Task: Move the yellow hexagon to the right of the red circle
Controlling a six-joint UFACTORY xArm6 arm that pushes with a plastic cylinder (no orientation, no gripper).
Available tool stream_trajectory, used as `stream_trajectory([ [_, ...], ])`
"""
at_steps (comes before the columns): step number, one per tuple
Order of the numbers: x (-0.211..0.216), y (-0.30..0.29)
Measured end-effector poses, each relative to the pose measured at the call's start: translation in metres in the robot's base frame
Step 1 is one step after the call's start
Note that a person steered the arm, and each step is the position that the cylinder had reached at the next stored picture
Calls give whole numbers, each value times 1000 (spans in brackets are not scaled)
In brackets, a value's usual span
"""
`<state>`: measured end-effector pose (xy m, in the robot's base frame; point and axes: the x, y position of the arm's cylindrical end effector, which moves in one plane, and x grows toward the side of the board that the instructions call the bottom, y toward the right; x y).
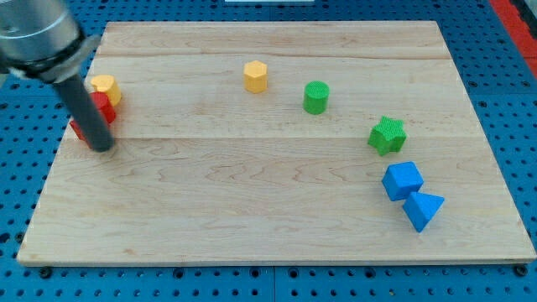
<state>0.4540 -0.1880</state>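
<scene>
The yellow hexagon (256, 75) stands near the middle of the board's top part. A red block (102, 109) lies at the view's far left, partly hidden behind my rod, so its shape is unclear. Another yellow block (106, 86) touches its upper side. My tip (101, 148) is moving low over the board just below the red block, far to the left of the yellow hexagon.
A green cylinder (316, 97) stands right of the hexagon. A green star (387, 135) lies further right. A blue cube (403, 180) and a blue triangle (423, 210) sit together at the lower right. The wooden board (252, 218) lies on a blue pegboard.
</scene>
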Motion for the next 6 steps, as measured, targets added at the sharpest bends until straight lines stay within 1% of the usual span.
stream_trajectory([
  [1,-65,97],
  [2,-69,187],
  [3,-109,233],
  [4,-104,180],
  [5,-117,88],
  [6,-106,138],
])
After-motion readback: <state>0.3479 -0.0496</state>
